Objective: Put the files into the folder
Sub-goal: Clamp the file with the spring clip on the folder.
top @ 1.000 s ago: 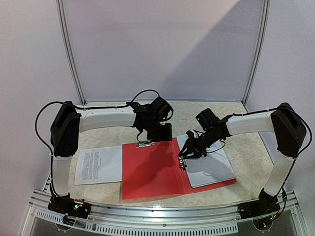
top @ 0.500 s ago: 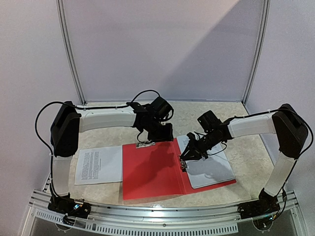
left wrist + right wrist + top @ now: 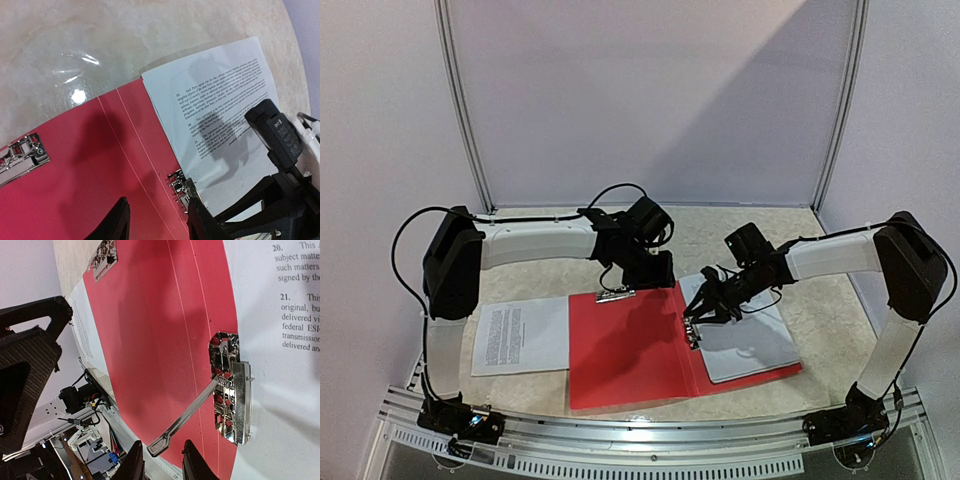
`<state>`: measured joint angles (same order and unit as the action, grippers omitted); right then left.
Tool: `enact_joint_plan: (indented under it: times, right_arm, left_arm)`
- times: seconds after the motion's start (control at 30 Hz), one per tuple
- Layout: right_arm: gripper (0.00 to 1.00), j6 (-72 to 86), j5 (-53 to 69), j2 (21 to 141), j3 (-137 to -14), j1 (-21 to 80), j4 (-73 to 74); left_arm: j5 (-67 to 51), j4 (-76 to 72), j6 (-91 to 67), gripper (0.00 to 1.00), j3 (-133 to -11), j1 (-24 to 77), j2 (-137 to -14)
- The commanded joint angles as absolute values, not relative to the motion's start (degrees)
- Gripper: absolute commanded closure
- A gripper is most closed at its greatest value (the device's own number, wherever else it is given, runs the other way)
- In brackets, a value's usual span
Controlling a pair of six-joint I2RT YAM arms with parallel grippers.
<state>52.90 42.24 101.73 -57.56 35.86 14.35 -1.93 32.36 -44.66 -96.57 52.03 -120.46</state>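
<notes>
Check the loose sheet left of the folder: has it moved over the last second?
No. In the top view, the loose sheet lies just where it did, judged against the left arm's base.

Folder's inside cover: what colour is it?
Red; the folder shows best in the right wrist view.

Folder (image 3: 620,350): lying open on the table (image 3: 820,300), in the middle.
Left sheet (image 3: 520,335): lying on the table, just left of the folder.
Right sheet (image 3: 745,340): lying in the folder's right half, beside the spine clip (image 3: 692,333).
</notes>
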Motion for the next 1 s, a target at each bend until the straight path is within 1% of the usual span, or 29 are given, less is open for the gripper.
enact_joint_plan:
  times: [0.0,0.13,0.3,0.5,0.97]
  right_arm:
    - [0.74,53.76,43.10,100.66,-57.66,35.53,13.43]
    - [0.75,54.01,43.30,100.46,-57.42,35.36,13.33]
    - [0.82,55.12,44.41,100.55,-55.92,35.37,11.42]
    - [0.84,55.88,45.14,100.94,-55.11,35.41,10.30]
    - [0.96,56.41,45.58,99.38,-51.83,35.42,8.72]
  left_arm:
    - [-2.29,32.02,-44.86,0.60,-96.05,52.65,-121.41]
    - [-2.63,31.72,-44.91,0.60,-96.13,52.65,-121.62]
    - [-2.66,31.66,-44.83,0.60,-96.11,52.73,-121.59]
    - [-2.55,31.76,-44.82,0.60,-95.89,52.73,-121.56]
    - [-4.87,30.88,-46.06,0.60,-95.80,53.29,-122.98]
